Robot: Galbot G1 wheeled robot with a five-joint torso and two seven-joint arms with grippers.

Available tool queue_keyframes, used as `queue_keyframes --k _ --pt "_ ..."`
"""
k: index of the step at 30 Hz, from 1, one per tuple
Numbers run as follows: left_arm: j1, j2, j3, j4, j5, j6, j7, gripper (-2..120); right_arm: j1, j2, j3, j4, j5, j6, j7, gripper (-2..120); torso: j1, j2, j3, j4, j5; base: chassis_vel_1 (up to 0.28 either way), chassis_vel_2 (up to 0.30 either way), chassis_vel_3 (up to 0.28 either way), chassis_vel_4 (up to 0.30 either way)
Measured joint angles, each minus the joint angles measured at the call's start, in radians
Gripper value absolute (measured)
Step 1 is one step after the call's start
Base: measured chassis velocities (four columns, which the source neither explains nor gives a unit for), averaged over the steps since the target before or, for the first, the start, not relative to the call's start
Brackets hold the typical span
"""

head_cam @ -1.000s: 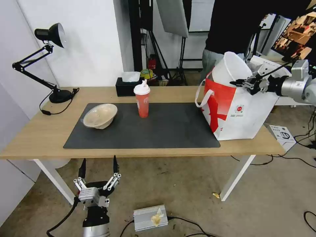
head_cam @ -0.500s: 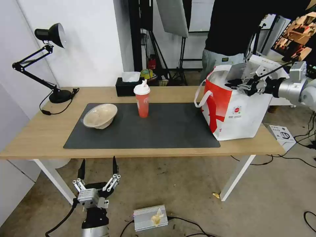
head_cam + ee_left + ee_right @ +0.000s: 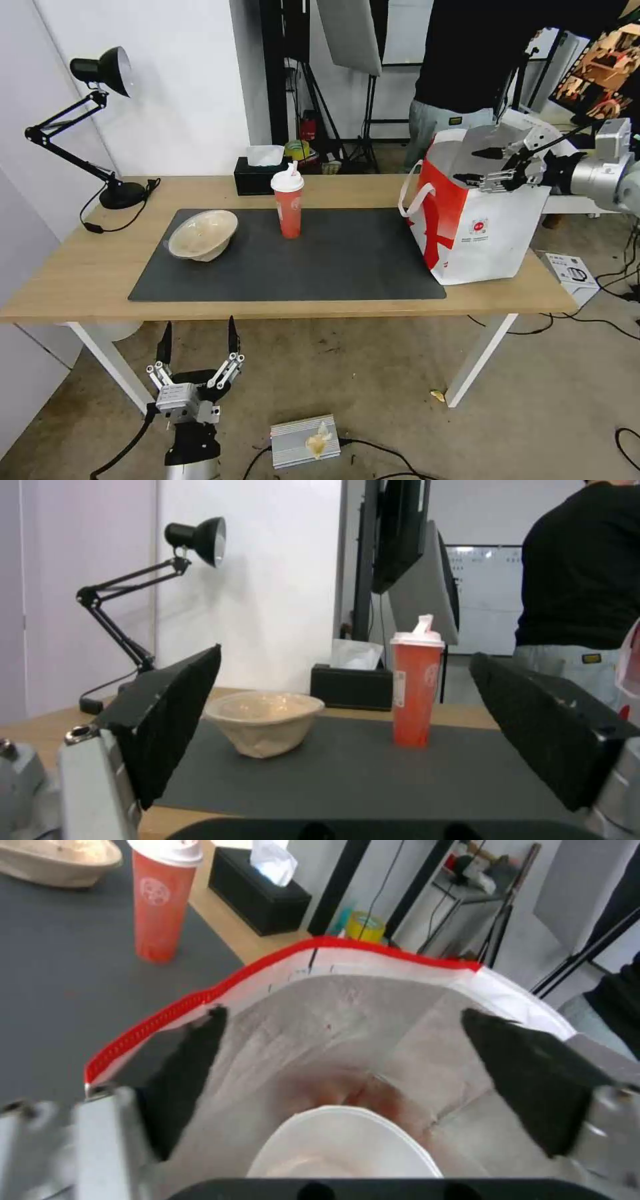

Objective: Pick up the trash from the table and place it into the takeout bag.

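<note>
Head view first — we've got the left gripper (image 3: 197, 335) parked low in front of the table (image 3: 80, 280), fingers spread. On the mat sit the beige bowl (image 3: 202, 234) and red cup (image 3: 288, 203). Farther right, our right gripper (image 3: 479, 167) hangs over the takeout bag (image 3: 490, 233), spread wide — white bowl (image 3: 343, 1145) inside.

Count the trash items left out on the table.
2: a shallow beige bowl at the mat's left end and a red cup behind its middle. A white bowl already lies inside the takeout bag.
</note>
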Motion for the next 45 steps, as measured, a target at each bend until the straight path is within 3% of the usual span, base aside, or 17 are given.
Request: queue_keyframes --k 2,10,15,19,20,23,25,28,36,38,45 --pt "0.001 0.000 0.000 -0.002 0.000 -0.001 0.000 100 0.002 -0.002 0.007 0.010 0.013 0.001 0.012 99 0.000 0.000 0.000 0.0001 0.0000 0.000 0.000 0.000 0.000" --pt "0.005 0.000 -0.002 -0.002 0.000 -0.007 0.000 100 -0.005 -0.010 0.033 0.061 0.077 0.006 0.077 100 0.000 0.000 0.000 0.0000 0.0000 0.000 0.000 0.000 0.000" --pt "0.003 0.000 -0.002 -0.001 0.000 -0.008 0.000 100 -0.042 -0.010 0.059 0.125 0.149 0.022 0.194 100 0.000 0.000 0.000 0.0001 0.0000 0.000 0.000 0.000 0.000" --pt "-0.006 0.000 -0.003 -0.002 0.003 -0.008 -0.011 100 -0.131 -0.007 0.089 0.251 0.206 0.094 0.456 100 0.000 0.000 0.000 0.0001 0.0000 0.000 0.000 0.000 0.000" --pt "-0.006 0.000 -0.003 -0.002 0.003 -0.008 -0.011 100 -0.131 -0.007 0.089 0.251 0.206 0.094 0.456 100 0.000 0.000 0.000 0.0001 0.0000 0.000 0.000 0.000 0.000" --pt "-0.010 0.000 -0.003 -0.003 0.007 -0.008 -0.024 100 -0.235 0.002 0.146 0.360 0.218 0.135 0.632 100 0.000 0.000 0.000 0.0003 -0.0004 0.000 0.000 0.000 0.000" --pt "-0.010 0.000 -0.004 -0.004 0.007 -0.008 -0.024 100 -0.269 0.003 0.163 0.390 0.218 0.146 0.669 100 0.000 0.000 0.000 0.0001 -0.0001 0.000 0.000 0.000 0.000" --pt "-0.008 0.000 -0.004 -0.012 0.009 -0.007 -0.024 100 -0.430 0.010 0.222 0.517 0.210 0.206 0.819 100 0.000 0.000 0.000 -0.0002 0.0000 0.000 0.000 0.000 0.000" --pt "-0.005 0.000 -0.006 -0.027 0.009 -0.005 -0.024 100 -0.641 0.095 0.219 0.762 0.092 0.346 1.179 100 0.000 0.000 0.000 0.0002 -0.0002 0.000 0.000 0.000 0.000" --pt "-0.005 0.000 -0.007 -0.027 0.009 -0.004 -0.024 100 -0.667 0.108 0.217 0.779 0.065 0.364 1.206 100 0.000 0.000 0.000 0.0001 -0.0002 0.000 0.000 0.000 0.000" --pt "-0.002 0.000 -0.008 -0.029 0.010 -0.004 -0.024 100 -0.917 0.230 0.185 0.790 -0.248 0.538 1.317 100 0.000 0.000 0.000 0.0000 -0.0001 0.000 0.000 0.000 0.000"
